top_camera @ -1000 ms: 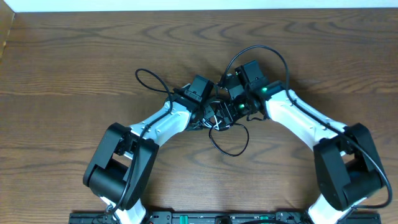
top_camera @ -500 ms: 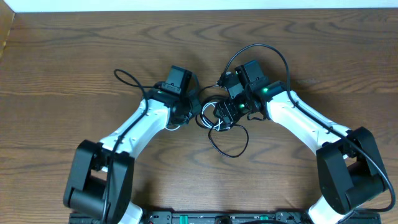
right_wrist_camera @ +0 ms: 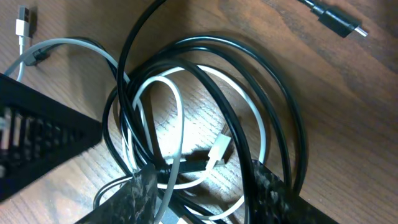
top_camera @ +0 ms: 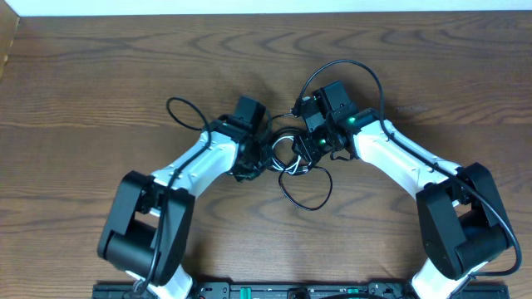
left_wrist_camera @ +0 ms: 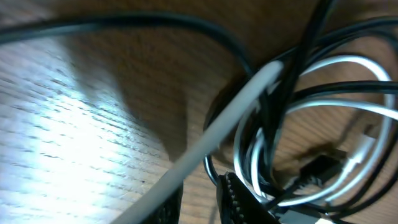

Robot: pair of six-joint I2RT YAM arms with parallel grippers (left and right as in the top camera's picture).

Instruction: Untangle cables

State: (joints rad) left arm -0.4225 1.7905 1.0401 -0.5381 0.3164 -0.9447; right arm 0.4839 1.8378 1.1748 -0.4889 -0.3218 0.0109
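Right wrist: tool (right_wrist_camera: 200, 174) part-open astride cables (right_wrist_camera: 127, 118)

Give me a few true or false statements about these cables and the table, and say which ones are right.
1. The cables are a mix of black and white. True.
2. They lie stretched out straight, each one separate. False: they are looped through one another in one tangle.
3. In the right wrist view, a black plug lies on bare wood, apart from the loops. True.
4. The table has a white cloth over it. False: it is bare brown wood.
5. The left arm is parked far from the tangle. False: it and the right arm both reach in to the tangle.
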